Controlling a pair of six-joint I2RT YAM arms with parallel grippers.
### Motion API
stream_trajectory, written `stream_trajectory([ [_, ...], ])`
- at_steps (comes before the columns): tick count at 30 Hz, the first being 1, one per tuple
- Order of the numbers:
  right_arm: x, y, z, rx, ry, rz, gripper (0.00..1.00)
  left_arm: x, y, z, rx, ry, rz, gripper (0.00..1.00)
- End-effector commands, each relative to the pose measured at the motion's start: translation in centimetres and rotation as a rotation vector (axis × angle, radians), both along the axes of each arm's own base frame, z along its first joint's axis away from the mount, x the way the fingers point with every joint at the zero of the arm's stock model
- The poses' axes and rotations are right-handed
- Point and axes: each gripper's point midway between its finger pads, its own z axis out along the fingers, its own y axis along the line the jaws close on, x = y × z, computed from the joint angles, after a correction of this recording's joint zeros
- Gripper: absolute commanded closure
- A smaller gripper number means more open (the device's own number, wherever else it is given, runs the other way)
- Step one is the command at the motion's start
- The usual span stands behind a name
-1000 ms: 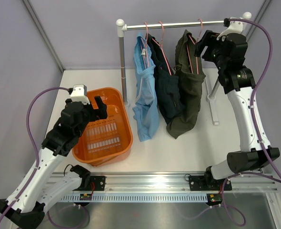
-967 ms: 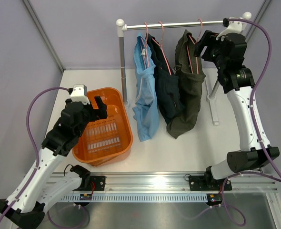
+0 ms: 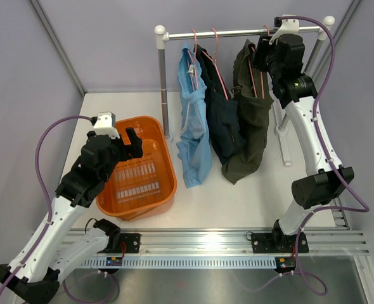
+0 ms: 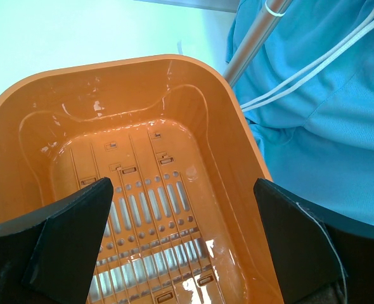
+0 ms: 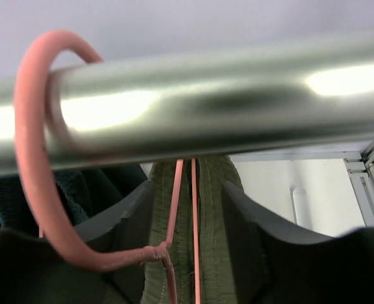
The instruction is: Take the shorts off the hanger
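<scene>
Shorts point(image 3: 225, 120), three pairs, hang on pink hangers point(image 3: 215, 44) from the rail point(image 3: 231, 31). Well left of the rail, the left gripper point(image 3: 131, 142) spreads its fingers point(image 4: 66, 234) wide over the orange basket point(image 4: 22, 126), holding nothing. Along the rail the pairs crowd together with edges overlapping: light blue pair point(image 3: 193, 126) by its left post, navy pair point(image 3: 228, 126), olive pair point(image 3: 250, 120). Just under the rail, the right gripper point(image 5: 190, 234) has its fingers point(image 5: 130, 240) parted astride the olive pair's hanger wires, gripping nothing. Bare rail lies beyond.

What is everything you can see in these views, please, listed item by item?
table: one, white, under everything
clothes rail: one, silver, far side
hangers: three, pink, hooked on the clothes rail
light blue shorts: one, white drawstring, leftmost hanger
navy shorts: one, middle hanger
olive shorts: one, rightmost hanger
basket: one, orange, left of the shorts
left arm: black and white, jaws open above the basket
right arm: jaws open at the olive shorts' hanger
</scene>
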Motion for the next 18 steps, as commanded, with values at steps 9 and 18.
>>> stream_trajectory([
  [9, -0.09, -0.01, 3.42, -0.008, -0.089, -0.023, 0.72, 0.19, 0.29, 2.99, -0.031, -0.082, 0.014, 0.01],
  [18, 0.11, -0.04, 2.96, -0.02, -0.075, -0.028, 0.61, 0.17, 0.18, 3.09, -0.036, -0.085, 0.009, 0.01],
])
